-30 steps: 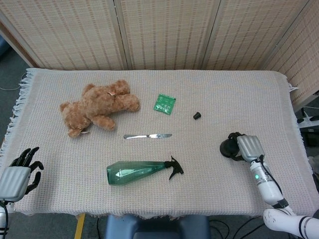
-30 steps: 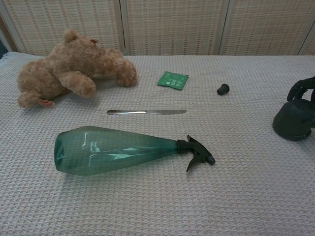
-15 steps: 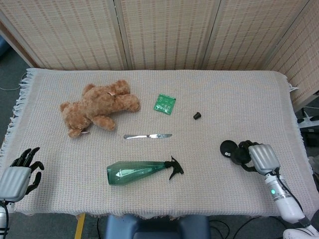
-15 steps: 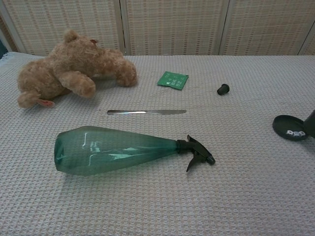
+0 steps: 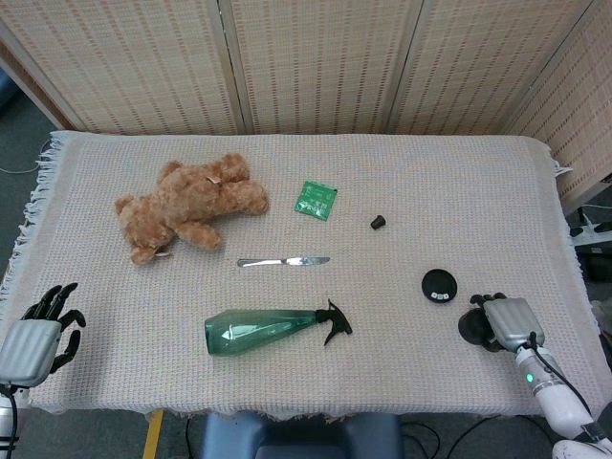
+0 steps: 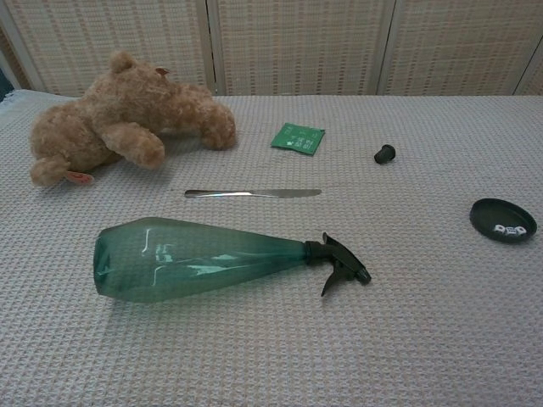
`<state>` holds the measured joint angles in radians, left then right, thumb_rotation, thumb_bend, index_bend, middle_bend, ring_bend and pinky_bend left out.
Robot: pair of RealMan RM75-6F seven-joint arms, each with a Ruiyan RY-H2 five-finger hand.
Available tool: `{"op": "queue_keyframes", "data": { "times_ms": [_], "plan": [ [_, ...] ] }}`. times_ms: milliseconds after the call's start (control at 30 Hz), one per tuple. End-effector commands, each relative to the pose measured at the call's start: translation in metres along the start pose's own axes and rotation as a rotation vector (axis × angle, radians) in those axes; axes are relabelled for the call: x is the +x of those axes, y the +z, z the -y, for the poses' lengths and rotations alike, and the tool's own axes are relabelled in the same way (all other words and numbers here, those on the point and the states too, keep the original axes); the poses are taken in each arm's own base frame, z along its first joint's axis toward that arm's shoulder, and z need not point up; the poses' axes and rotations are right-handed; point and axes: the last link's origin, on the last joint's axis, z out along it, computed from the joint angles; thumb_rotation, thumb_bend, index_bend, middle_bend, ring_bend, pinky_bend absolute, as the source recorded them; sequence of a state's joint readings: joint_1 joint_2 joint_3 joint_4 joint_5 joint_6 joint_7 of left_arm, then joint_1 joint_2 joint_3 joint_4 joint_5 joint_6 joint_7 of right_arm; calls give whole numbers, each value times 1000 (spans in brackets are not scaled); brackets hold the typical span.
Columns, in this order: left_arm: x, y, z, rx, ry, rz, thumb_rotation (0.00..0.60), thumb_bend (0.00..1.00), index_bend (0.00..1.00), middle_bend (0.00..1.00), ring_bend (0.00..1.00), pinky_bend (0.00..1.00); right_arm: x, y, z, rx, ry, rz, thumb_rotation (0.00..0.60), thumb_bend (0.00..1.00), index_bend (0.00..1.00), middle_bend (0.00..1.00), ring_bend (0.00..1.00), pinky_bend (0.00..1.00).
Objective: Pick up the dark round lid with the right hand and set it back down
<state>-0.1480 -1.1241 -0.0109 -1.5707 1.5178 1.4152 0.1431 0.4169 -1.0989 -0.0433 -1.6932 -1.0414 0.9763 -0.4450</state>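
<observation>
The dark round lid (image 5: 439, 285) lies flat on the cloth at the right side, its inside with white dice facing up; the chest view shows the lid (image 6: 502, 220) near the right edge. My right hand (image 5: 499, 323) sits to the right of it and nearer the front edge, apart from the lid, with its dark fingers loosely bent and a dark round cup in them. It is outside the chest view. At the front left corner my left hand (image 5: 40, 329) hovers with fingers spread and holds nothing.
A teddy bear (image 5: 191, 203) lies at the back left. A green packet (image 5: 316, 200), a small black cap (image 5: 379, 222) and a table knife (image 5: 283, 261) are mid-table. A green spray bottle (image 5: 273, 330) lies on its side near the front.
My right hand has lifted the dark cup off the lid and moved it toward the front right. The lid now lies flat and alone on the cloth. The left hand has stayed put.
</observation>
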Motion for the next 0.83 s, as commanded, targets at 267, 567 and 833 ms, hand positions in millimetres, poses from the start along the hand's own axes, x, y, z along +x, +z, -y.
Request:
{"op": "queue_keyframes", "data": {
  "times_ms": [267,567,833],
  "plan": [
    [2,-1,0,-6,-9,-5,600,534,496,86,87,303,21,-61,-6,54,108,-265,600,155,0,0,0,144],
    [0,3,1,3,-2,-3,600,534,496,87,87,303,22,-85,-29,-42,168,-626,600,155,0,0,0,143],
    [-2,3,0,5,8,2,600,534,496,87,88,304,21,-84,-29,-37,168,-653,600,155,0,0,0,143]
  ]
}}
